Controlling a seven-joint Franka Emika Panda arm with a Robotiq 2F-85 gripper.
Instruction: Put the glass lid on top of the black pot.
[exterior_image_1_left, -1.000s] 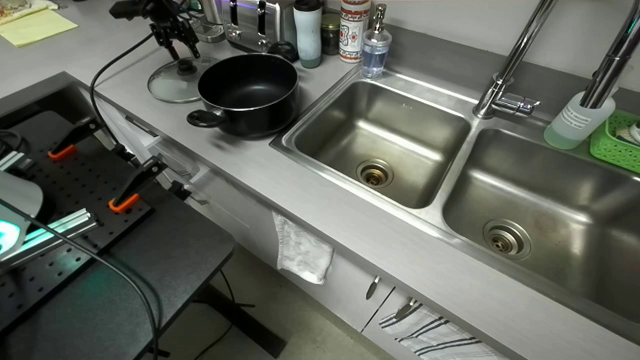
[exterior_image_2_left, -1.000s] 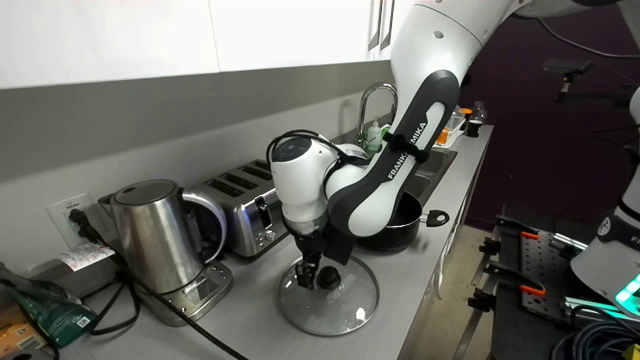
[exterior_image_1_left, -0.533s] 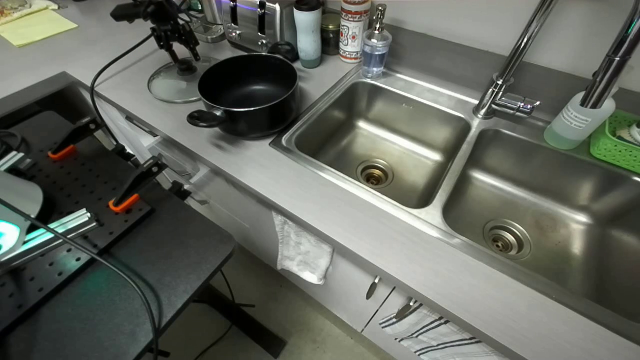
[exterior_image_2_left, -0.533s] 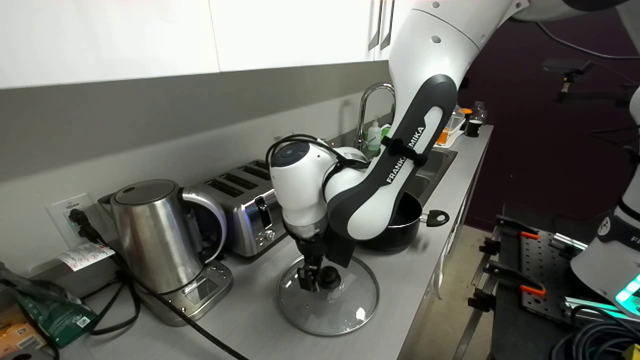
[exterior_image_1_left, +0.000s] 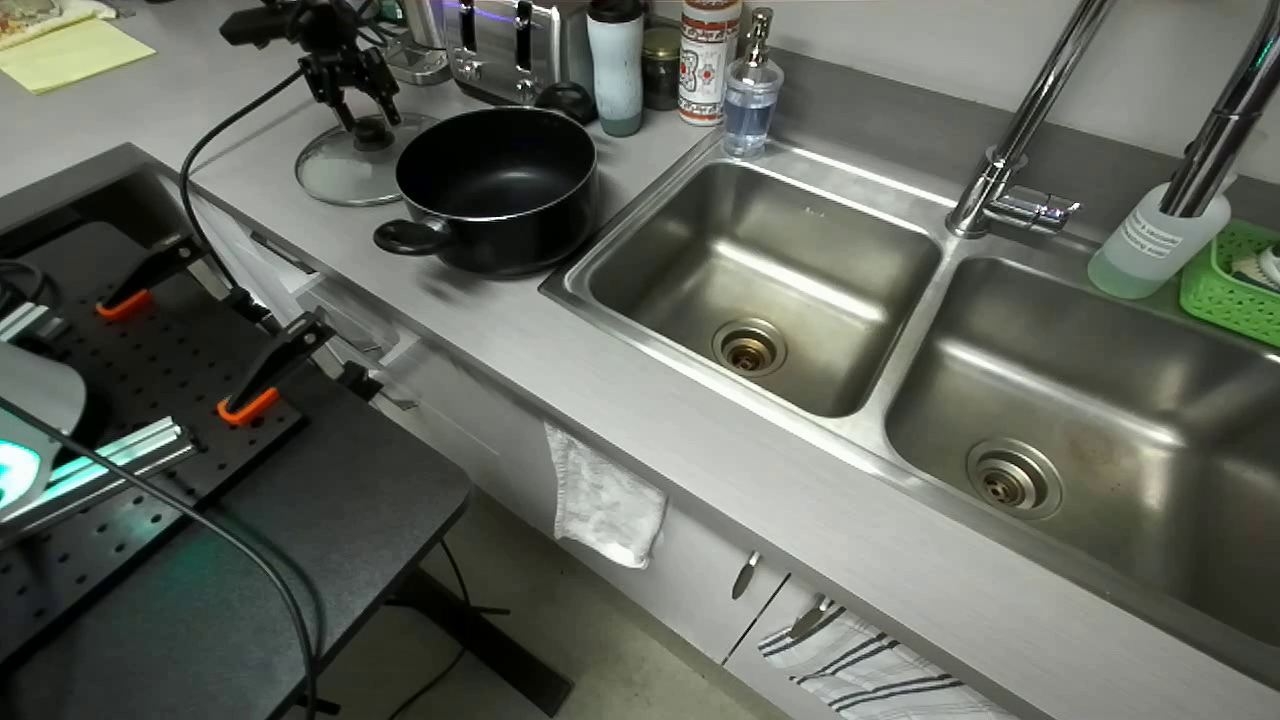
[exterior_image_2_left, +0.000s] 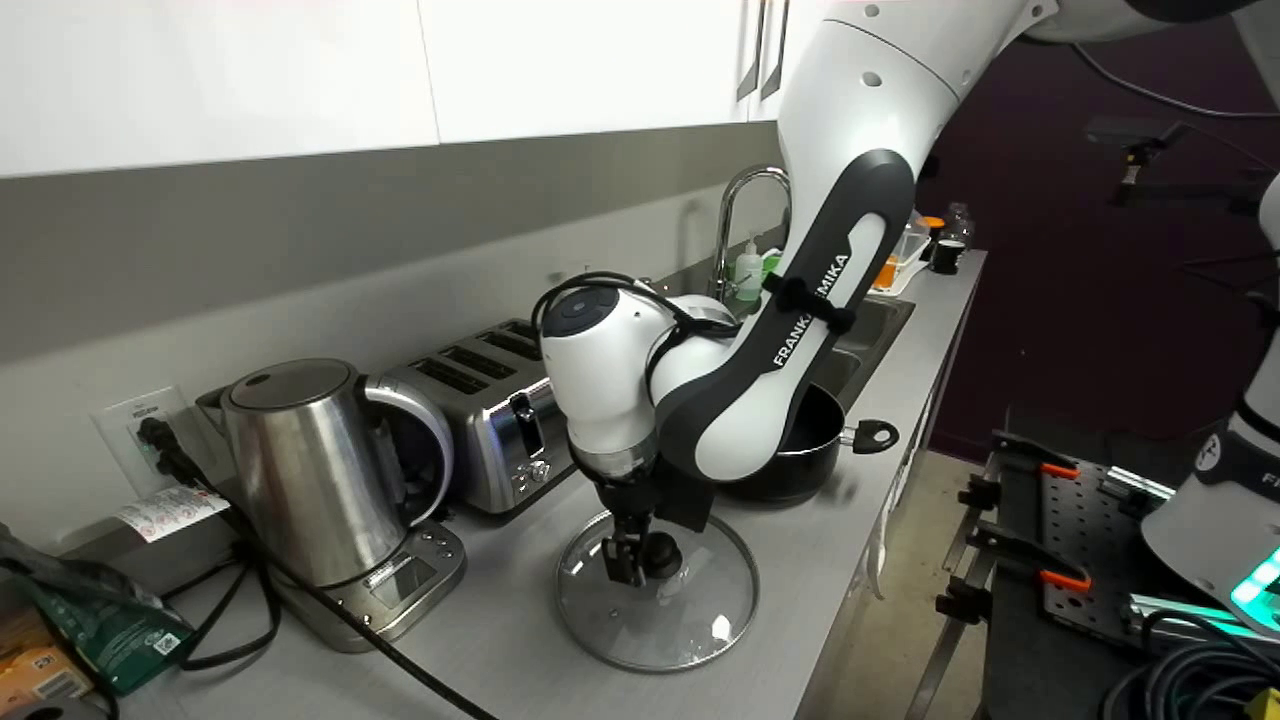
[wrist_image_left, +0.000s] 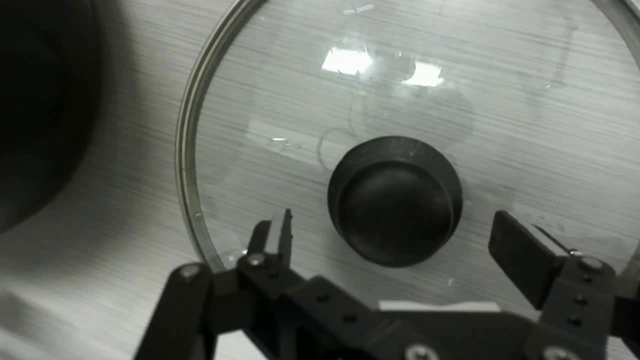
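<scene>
The clear glass lid lies flat on the counter beside the pot, in both exterior views (exterior_image_1_left: 340, 178) (exterior_image_2_left: 660, 630) and the wrist view (wrist_image_left: 280, 95). Its dark knob (wrist_image_left: 395, 215) points up. The black pot (exterior_image_1_left: 510, 232) stands upright without a cover, its side handle toward the counter's front edge. The pot also shows partly behind the arm (exterior_image_2_left: 790, 480) and at the left of the wrist view (wrist_image_left: 40, 100). My gripper (exterior_image_1_left: 371, 122) is open, low over the lid. In the wrist view its fingers (wrist_image_left: 393, 214) stand on either side of the knob, with gaps on both sides.
A toaster (exterior_image_2_left: 500, 420) and a kettle (exterior_image_2_left: 300, 470) stand along the wall behind the lid. A tumbler (exterior_image_1_left: 615, 75) and a soap dispenser (exterior_image_1_left: 752, 100) stand behind the pot. The steel sink (exterior_image_1_left: 690, 280) begins right beside the pot. A black cable (exterior_image_2_left: 370, 640) crosses the counter.
My gripper has come down slightly and shifted a little toward the knob. The lid and the pot have not moved.
</scene>
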